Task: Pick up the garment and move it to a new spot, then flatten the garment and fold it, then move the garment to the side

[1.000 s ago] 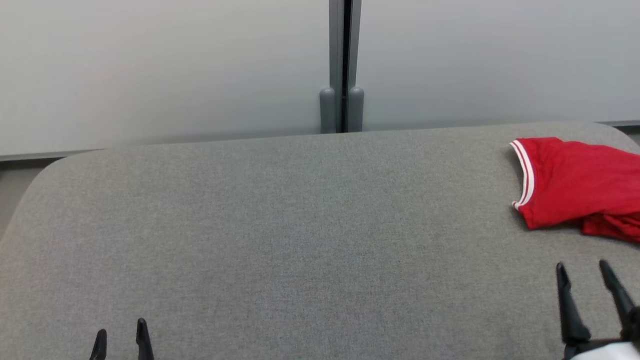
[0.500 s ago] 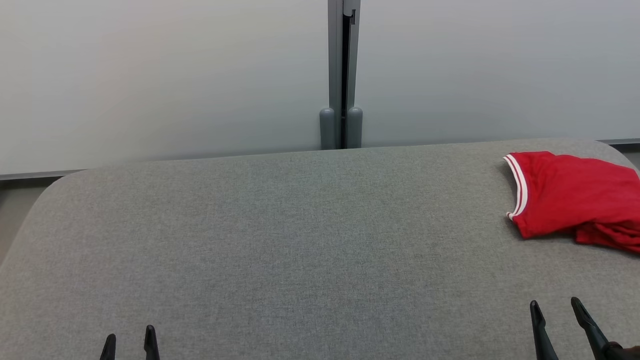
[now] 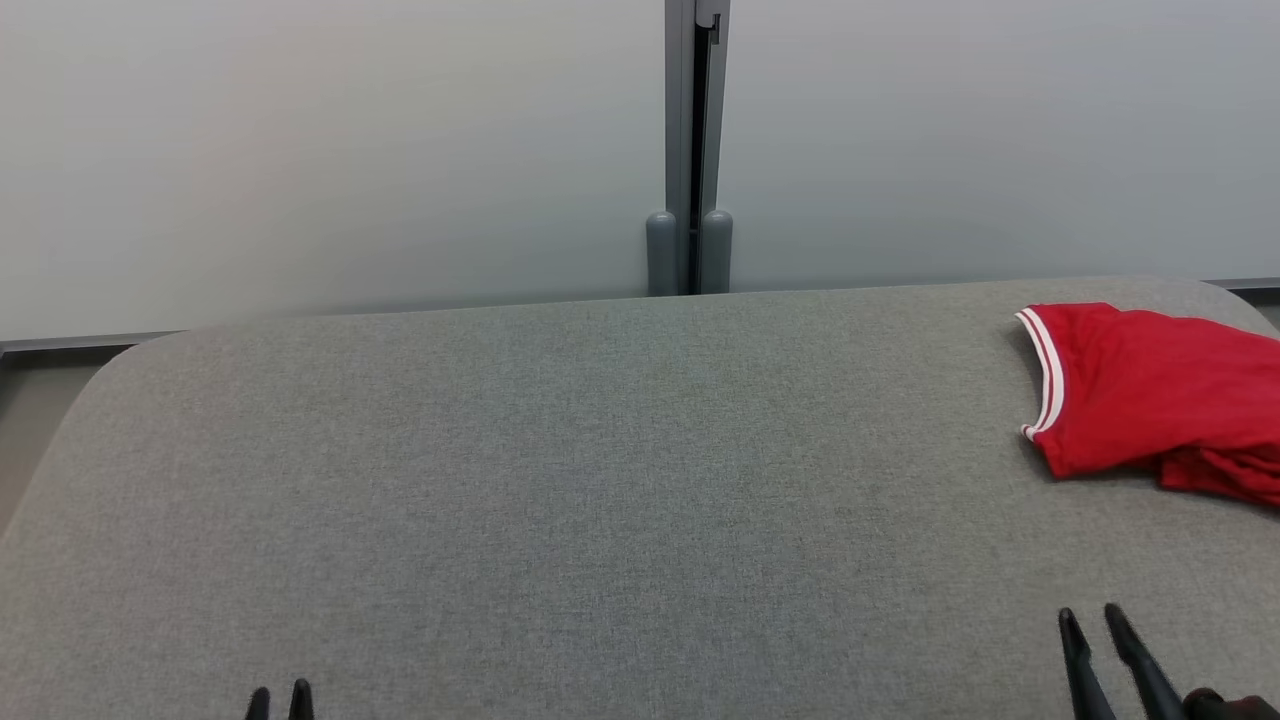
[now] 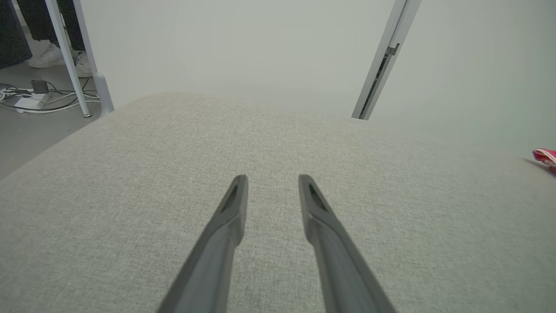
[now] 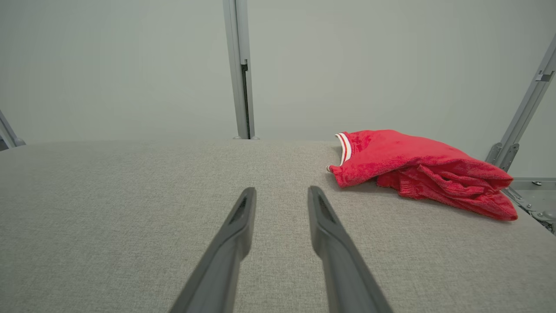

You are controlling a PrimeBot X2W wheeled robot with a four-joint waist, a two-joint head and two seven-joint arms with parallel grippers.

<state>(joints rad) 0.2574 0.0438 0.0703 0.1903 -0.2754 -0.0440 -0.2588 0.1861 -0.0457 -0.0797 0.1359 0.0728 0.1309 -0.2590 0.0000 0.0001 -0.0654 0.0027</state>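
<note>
Red shirt (image 5: 412, 167), a soft knit with a white-striped rib band (image 5: 345, 148), lies crumpled in a loose heap at about two o'clock on the grey fabric-covered bench (image 3: 600, 450), close to its far right corner. Left pincer (image 4: 273, 179) and right pincer (image 5: 281, 190) both hover over bare bench with their fingers apart and nothing between them. The shirt sits at about one o'clock from the right pincer and well apart from the left. It should be light and limp, likely to sag, stretch and drag on the cloth surface rather than slide, and unlikely to keep any shape once lifted. The striped band at the heap's nine o'clock edge looks the firmest, easiest place to pinch, whereas a bite into the bunched folds at four o'clock could catch several layers at once.
</note>
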